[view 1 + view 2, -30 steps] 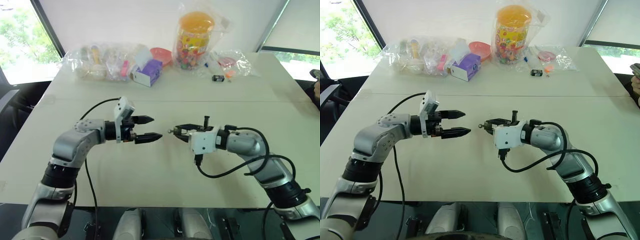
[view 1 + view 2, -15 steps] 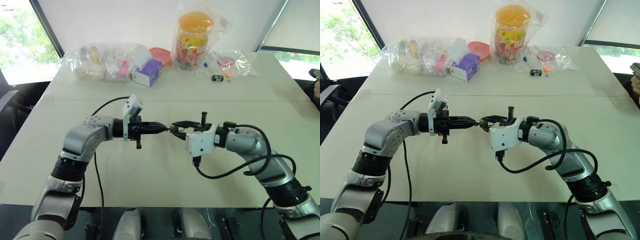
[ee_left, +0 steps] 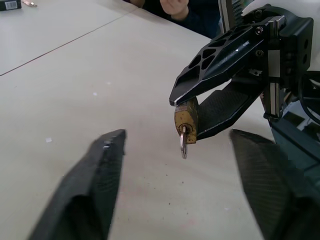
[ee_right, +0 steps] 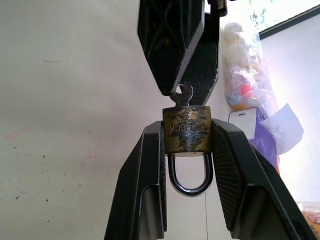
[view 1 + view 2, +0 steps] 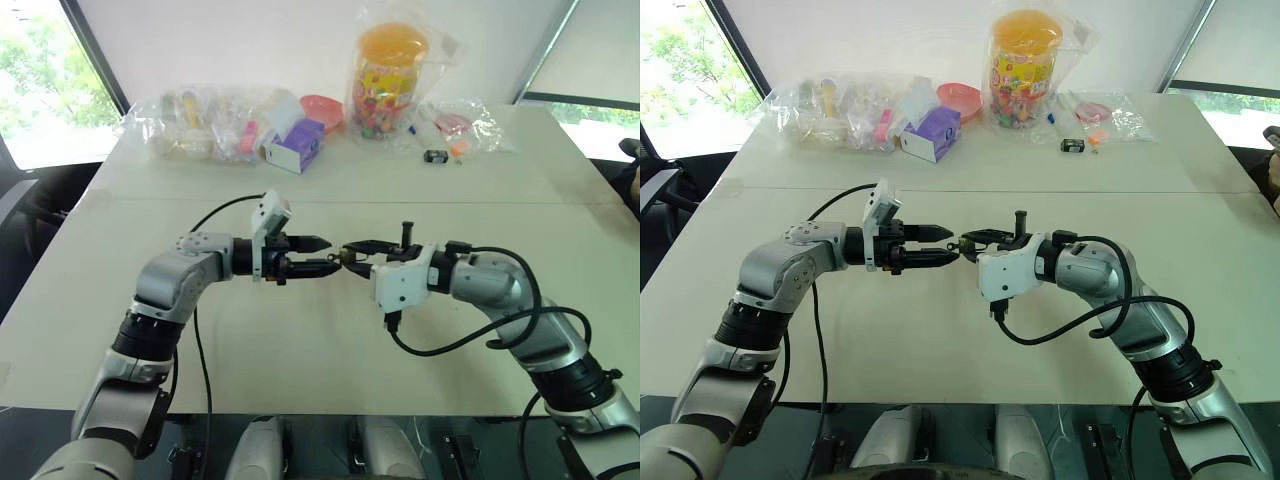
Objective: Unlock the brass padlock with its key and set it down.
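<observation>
The brass padlock (image 4: pixel 186 135) hangs above the middle of the table, pinched by its sides in my right gripper (image 5: pixel 352 250), which is shut on it. Its silvery shackle (image 4: pixel 190 180) points back toward the right wrist, with both legs in the body. The key (image 3: pixel 183 145) sticks out of the keyhole toward my left gripper (image 5: pixel 330 253). That gripper is open, its fingers (image 3: pixel 102 165) spread on either side of the key and apart from it.
Along the table's far edge lie clear bags of small items (image 5: pixel 195 125), a purple box (image 5: pixel 295 145), a red bowl (image 5: pixel 322 108), a yellow-lidded jar (image 5: pixel 388 75) and a small black object (image 5: pixel 435 156). A person's hand (image 3: pixel 175 6) shows beyond the table.
The left gripper moved right up to the padlock, shut at the key half a second ago, and now stands open again. The right gripper kept its hold.
</observation>
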Robot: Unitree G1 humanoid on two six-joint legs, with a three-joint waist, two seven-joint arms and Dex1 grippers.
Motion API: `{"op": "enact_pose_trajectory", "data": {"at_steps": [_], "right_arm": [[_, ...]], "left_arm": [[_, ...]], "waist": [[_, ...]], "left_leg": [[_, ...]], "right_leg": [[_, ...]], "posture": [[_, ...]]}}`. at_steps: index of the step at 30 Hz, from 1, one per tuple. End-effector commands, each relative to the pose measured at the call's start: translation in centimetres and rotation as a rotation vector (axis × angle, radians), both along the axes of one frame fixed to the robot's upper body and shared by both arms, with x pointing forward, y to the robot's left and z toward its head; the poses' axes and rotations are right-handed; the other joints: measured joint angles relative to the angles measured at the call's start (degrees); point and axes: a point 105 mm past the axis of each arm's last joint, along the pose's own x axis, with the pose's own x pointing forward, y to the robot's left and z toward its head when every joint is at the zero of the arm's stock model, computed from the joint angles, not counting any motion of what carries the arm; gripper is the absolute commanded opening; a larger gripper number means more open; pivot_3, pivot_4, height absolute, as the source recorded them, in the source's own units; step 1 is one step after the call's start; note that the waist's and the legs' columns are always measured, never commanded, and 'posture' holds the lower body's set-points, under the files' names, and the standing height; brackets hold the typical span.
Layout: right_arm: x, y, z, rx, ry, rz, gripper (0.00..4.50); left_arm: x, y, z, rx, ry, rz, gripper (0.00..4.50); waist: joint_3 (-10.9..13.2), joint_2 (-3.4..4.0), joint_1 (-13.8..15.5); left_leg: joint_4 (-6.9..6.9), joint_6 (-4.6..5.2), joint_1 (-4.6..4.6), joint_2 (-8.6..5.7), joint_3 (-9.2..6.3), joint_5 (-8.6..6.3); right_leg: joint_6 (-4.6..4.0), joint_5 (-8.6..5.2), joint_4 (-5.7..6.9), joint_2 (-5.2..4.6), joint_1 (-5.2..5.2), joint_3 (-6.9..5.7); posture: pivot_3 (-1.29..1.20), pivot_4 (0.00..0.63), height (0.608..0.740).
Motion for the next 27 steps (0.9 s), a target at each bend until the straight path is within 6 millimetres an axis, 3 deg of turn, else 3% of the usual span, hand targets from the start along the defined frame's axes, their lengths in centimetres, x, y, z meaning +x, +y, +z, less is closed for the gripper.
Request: {"op": "enact_pose_trajectory", "data": {"at_steps": [1,5,7,12,18,27], "right_arm": [[-0.5,0.5,1.5,0.011,-0.056,0.030,0.69],[-0.5,0.5,1.4,0.008,-0.053,0.029,0.69],[-0.5,0.5,1.4,0.007,-0.051,0.029,0.69],[-0.4,0.5,1.4,0.004,-0.050,0.028,0.69],[-0.3,0.6,1.7,0.025,-0.033,0.027,0.69],[-0.8,1.1,2.4,0.145,0.125,0.016,0.69]], "left_arm": [[0.3,-0.2,1.2,-0.006,-0.061,-0.001,3.57],[0.3,-0.2,1.3,-0.013,-0.060,-0.002,3.57],[0.3,-0.2,1.3,-0.015,-0.060,-0.003,2.77],[0.2,-0.1,1.3,-0.014,-0.061,-0.006,0.16],[-0.3,0.0,1.1,0.011,-0.080,-0.030,0.07],[-1.1,-0.3,0.6,0.059,-0.205,-0.063,0.07]], "waist": [[0.00,0.00,-0.03],[0.00,0.00,-0.04],[0.00,0.00,-0.03],[0.00,0.00,-0.03],[0.00,0.00,-0.04],[0.00,0.00,0.05]], "left_leg": [[0.00,0.00,0.00,0.00,0.00,0.00],[0.00,0.00,0.00,0.00,0.00,0.00],[0.00,0.00,0.00,0.00,0.00,0.00],[0.00,0.00,0.00,0.00,0.00,0.00],[0.00,0.00,0.00,0.00,0.00,0.00],[0.00,0.00,0.00,0.01,0.00,0.00]], "right_leg": [[0.00,0.00,0.00,0.00,0.00,0.00],[0.00,0.00,0.00,0.00,0.00,0.00],[0.00,0.00,0.00,0.00,0.00,0.00],[0.00,0.00,0.00,0.00,0.00,0.00],[0.00,0.00,0.00,0.02,0.00,0.00],[0.00,0.00,0.00,-0.04,0.00,0.00]], "posture": [[0.00,0.150,0.735],[0.00,0.150,0.735],[0.00,0.150,0.735],[0.00,0.150,0.735],[0.00,0.150,0.735],[0.00,0.150,0.735]]}}
